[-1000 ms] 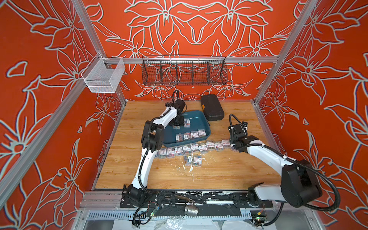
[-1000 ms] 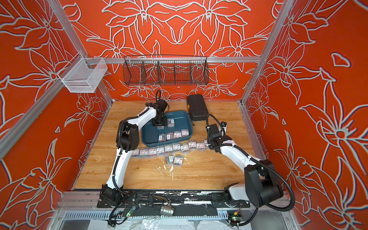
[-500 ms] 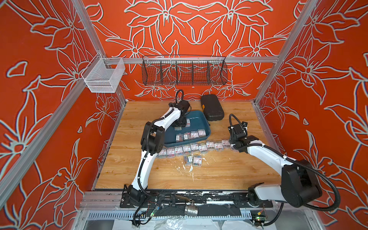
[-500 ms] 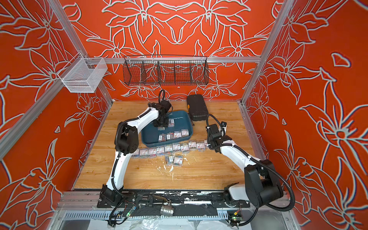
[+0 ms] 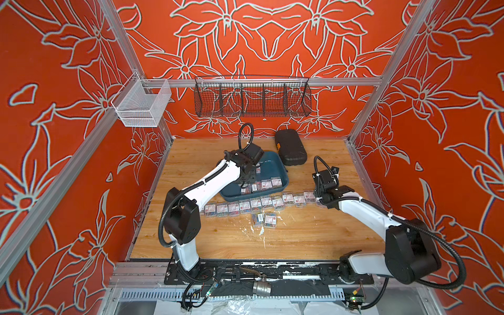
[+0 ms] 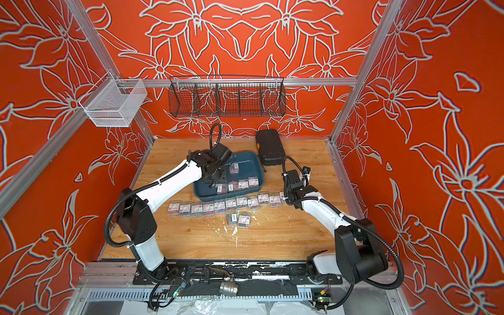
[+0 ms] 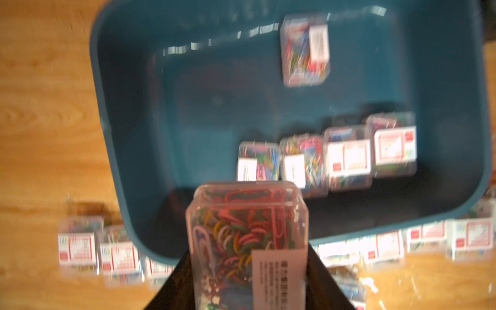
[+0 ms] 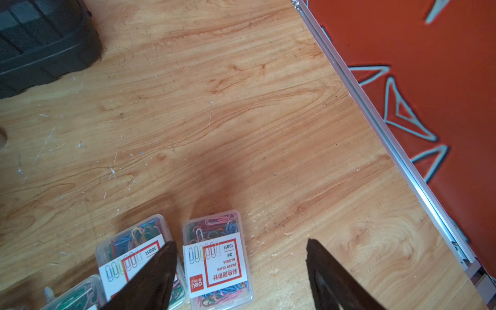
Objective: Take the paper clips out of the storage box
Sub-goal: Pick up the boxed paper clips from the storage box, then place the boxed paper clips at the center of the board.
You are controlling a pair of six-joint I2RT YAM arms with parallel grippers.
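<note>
Teal storage box (image 7: 214, 94) sits under your left pincer (image 7: 248, 248), clamped on one box of paper clips (image 7: 241, 220); your right pincer (image 8: 240, 241) gapes wide, holding nothing, over the desk (image 8: 241, 120)

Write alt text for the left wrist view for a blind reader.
Blurred close-up: the left gripper holds a clear box of multicoloured paper clips before the teal storage box. Inside it lie five more boxes, four in a row and one apart; others line the wooden table outside.
</note>
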